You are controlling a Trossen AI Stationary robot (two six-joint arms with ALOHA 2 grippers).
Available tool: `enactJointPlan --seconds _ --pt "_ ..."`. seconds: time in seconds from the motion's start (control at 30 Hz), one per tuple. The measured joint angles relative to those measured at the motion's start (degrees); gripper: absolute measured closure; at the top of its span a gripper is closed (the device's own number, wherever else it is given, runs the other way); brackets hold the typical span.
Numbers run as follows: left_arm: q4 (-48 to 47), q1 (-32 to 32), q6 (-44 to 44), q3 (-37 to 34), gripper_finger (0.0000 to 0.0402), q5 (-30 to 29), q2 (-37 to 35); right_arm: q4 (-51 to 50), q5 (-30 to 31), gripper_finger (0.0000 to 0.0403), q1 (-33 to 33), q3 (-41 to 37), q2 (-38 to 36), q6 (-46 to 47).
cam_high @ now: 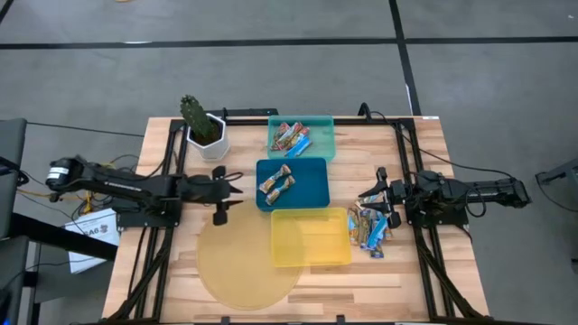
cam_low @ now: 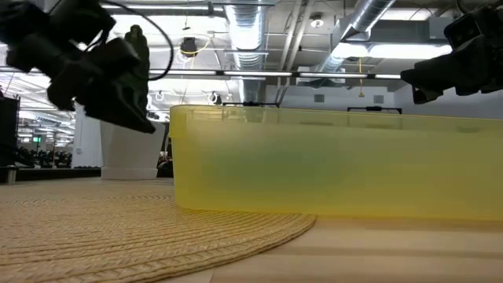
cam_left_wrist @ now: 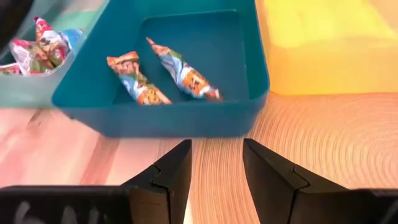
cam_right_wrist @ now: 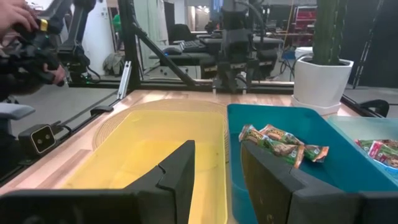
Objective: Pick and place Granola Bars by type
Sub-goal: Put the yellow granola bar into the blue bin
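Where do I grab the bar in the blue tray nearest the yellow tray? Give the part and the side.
Grip the bar across its plump middle, fingers on its long sides, coming down from above. It lies flat on the blue tray floor, with a gap to the second bar; the crimped ends are thin, and the tray walls likely block a sideways approach.

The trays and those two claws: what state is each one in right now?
Yellow rectangular plastic tray: empty.
Blue rectangular plastic tray: holds two tan-brown wrapped granola bars.
Teal rectangular plastic tray: holds several red-multicolour wrapped bars.
Loose blue-white wrapped bars: lying on the table right of the yellow tray.
Left claw: open, empty.
Right claw: open, empty.
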Motion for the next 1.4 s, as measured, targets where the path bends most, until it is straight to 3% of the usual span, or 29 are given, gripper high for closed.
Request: enactJointPlan --seconds 0.2,0.57,1.03,1.4 --pt "5.4 0.1 0.0 -7.5 0.0264 0.0 -6.5 0.0 0.0 0.0278 0.0 0.0 0.0 0.0" --pt "7.0 0.1 2.9 -13.7 0.0264 -0.1 -17.3 0.0 0.0 0.0278 0.0 0.0 0.0 0.0" --pt "-1.4 0.2 5.6 -13.8 0.0264 0.0 -35.1 0.0 0.0 0.0278 0.0 0.0 0.0 0.0" --pt "-1.8 0.2 7.9 -13.9 0.0264 2.5 -46.8 0.0 0.0 0.0278 0.0 0.0 0.0 0.0"
